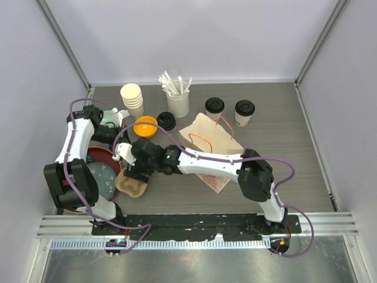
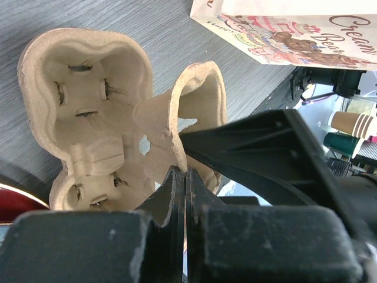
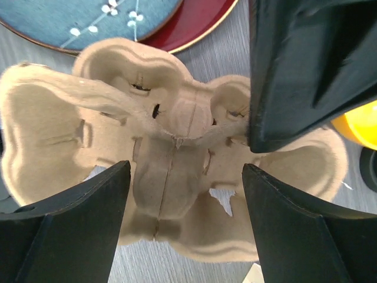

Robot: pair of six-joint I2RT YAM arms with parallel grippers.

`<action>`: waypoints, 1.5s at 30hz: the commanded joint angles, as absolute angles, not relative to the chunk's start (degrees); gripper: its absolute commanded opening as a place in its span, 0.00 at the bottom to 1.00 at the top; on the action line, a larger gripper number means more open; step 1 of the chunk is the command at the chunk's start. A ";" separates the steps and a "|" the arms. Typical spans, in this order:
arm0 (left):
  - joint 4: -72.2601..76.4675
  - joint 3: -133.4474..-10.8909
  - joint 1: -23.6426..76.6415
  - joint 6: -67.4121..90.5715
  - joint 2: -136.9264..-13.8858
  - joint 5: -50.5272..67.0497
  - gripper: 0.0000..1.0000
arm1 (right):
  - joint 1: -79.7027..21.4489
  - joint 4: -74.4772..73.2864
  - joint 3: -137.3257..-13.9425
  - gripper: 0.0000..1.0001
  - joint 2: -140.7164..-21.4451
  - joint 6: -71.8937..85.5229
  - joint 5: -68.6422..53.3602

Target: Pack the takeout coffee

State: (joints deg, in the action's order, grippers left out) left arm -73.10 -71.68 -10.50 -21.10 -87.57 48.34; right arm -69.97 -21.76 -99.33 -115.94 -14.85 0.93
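Note:
The takeout coffee, two white cups with black lids [image 1: 214,106] [image 1: 244,109], stands at the back right, far from both grippers. A brown pulp cup carrier [image 1: 132,184] [image 2: 88,100] [image 3: 171,171] lies at the front left. My left gripper [image 1: 126,154] [image 2: 186,174] is shut, its tips pinching a thin wall of the carrier. My right gripper [image 1: 137,173] [image 3: 185,194] hovers over the carrier, open, its fingers on either side of the central ridge without touching it. In the right wrist view the left gripper's fingers [image 3: 294,71] show at the upper right.
A paper bag with orange handles [image 1: 209,140] [image 2: 294,29] lies right of the carrier. Red and blue plates [image 1: 101,171] sit to its left. Behind are an orange bowl [image 1: 145,125], loose black lids [image 1: 166,121], a stack of cream cups [image 1: 132,98] and a stirrer holder [image 1: 177,99].

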 commanded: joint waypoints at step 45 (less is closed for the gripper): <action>-64.32 -121.01 -0.76 -5.93 -90.69 36.67 0.80 | -59.42 -9.93 -94.23 0.44 -79.82 5.45 -7.30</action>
State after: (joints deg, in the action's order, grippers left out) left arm -64.12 -117.08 -9.56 -2.96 -87.83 43.57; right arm -61.65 -15.77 -96.60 -87.48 2.04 -7.20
